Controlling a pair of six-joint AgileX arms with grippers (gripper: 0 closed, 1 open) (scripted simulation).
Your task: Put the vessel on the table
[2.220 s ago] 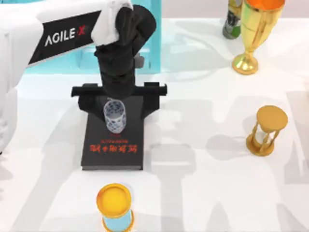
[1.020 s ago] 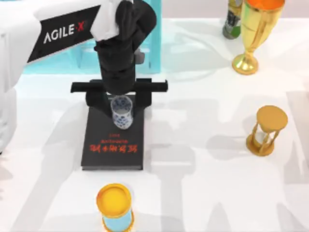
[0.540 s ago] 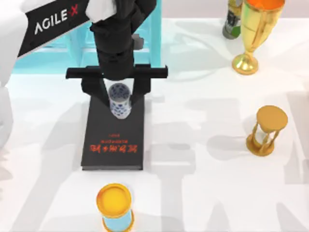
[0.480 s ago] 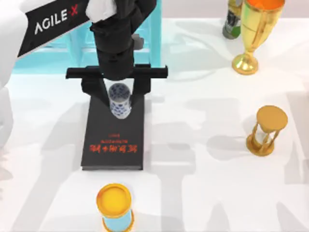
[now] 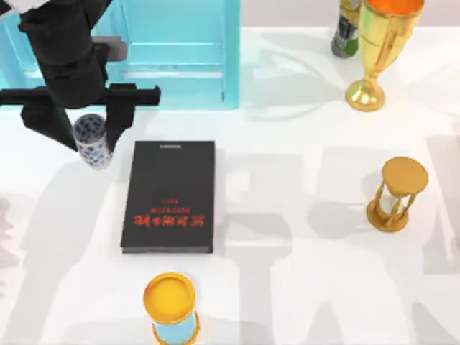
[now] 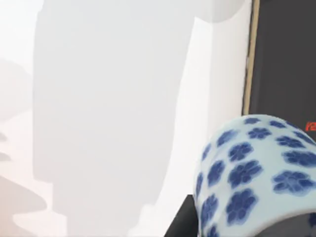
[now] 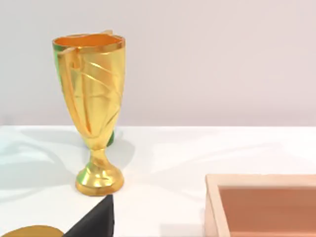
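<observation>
The vessel [image 5: 92,141], a small white cup with blue dots, hangs tilted between the fingers of my left gripper [image 5: 90,142], which is shut on it. It is over the bare white table [image 5: 65,215], just left of the black book [image 5: 172,195] and near that book's far corner. Whether the cup's base touches the tabletop I cannot tell. In the left wrist view the vessel [image 6: 252,173] is close up, with the table [image 6: 123,98] and the book's edge [image 6: 286,54] beyond it. My right arm stays parked, its wrist camera facing the golden goblet [image 7: 94,113].
A light-blue rack [image 5: 180,50] stands behind the left gripper. A yellow-topped blue cylinder [image 5: 171,305] is at the front. A golden hourglass [image 5: 399,194], the golden goblet [image 5: 381,43] and a green can [image 5: 346,29] are on the right. A wooden box [image 7: 261,202] lies near the goblet.
My left gripper has carried the vessel off the black book, leftward and slightly back, and now holds it over the white table beside the book. The book lies bare.
</observation>
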